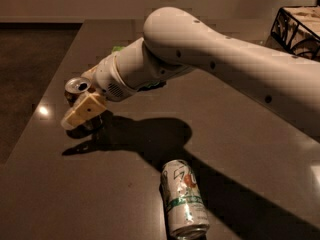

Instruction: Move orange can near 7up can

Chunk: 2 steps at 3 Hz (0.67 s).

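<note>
A big white robot arm (215, 59) reaches in from the right side and goes down to the left, over a dark, smooth, brown-grey worktop (125, 194). At the end of the arm is the tan gripper (80, 110). It is low down, near the left edge of the worktop, right at the small orange-brown drink can with a silver top (77, 87). The can stands up straight, and its open silver top peeks out just above the gripper. A flat tan part of the gripper is in front of the can and hides most of its side. The gripper is still wide open, but I cannot tell if it is squeezing the can. The white drink can with a green band and a big 7 (184, 199) lies on its side near the front edge of the worktop, well apart from the orange can. A dark shadow of the arm falls on the worktop between the two cans. A bit of a green bag (118, 49) shows behind the arm. A black wire basket (297, 26) sits far back on the right.
</note>
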{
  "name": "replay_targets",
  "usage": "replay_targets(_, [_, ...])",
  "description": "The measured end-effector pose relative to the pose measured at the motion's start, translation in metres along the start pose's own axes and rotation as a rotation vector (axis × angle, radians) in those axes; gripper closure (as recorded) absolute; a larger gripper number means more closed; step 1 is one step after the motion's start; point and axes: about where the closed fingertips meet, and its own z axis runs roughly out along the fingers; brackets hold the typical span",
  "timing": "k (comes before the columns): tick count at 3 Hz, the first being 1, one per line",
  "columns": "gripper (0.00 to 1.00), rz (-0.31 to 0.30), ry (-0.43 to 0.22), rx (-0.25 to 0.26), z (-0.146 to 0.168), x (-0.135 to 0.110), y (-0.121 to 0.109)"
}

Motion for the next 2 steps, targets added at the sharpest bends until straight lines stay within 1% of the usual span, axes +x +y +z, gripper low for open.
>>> replay_targets(1, [0.41,0.006,-0.012,-0.006,0.0083,-0.0046,0.0012])
replay_targets(2, [0.65,0.01,-0.045,-0.007,0.0009,-0.0085,-0.0005])
